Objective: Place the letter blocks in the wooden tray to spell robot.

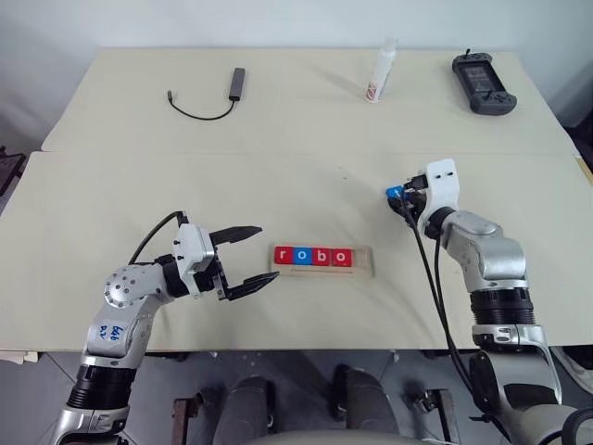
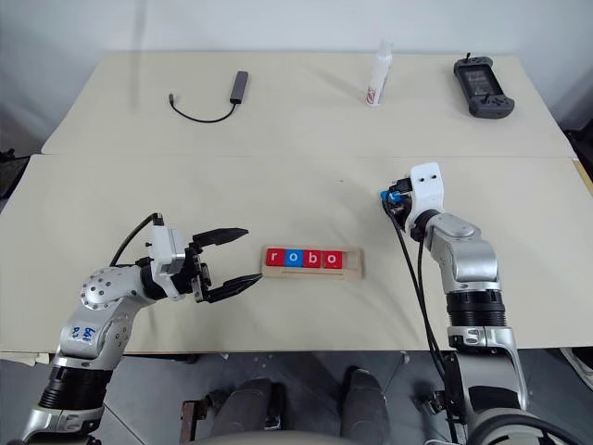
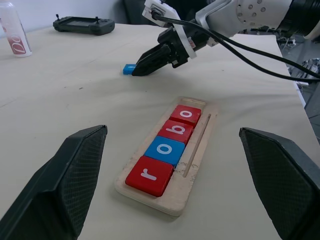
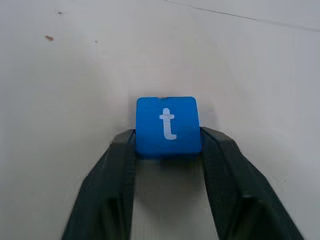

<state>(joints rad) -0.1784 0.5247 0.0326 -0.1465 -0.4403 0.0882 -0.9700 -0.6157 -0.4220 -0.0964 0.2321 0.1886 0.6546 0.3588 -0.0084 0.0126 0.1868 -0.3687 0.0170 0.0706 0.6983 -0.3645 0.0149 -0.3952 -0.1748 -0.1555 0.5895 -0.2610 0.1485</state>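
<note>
Pinching the blue t block (image 4: 167, 126) between my right gripper's (image 4: 167, 145) fingers, while my left gripper (image 1: 248, 258) gapes empty beside the wooden tray (image 1: 367, 262).

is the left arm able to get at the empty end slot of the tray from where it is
Probably not easily. The left gripper hovers open at the r end of the wooden tray, and the four blocks r, o, b, o lie between it and the free slot. The right gripper, closed on the t block, sits nearer that end.
</note>
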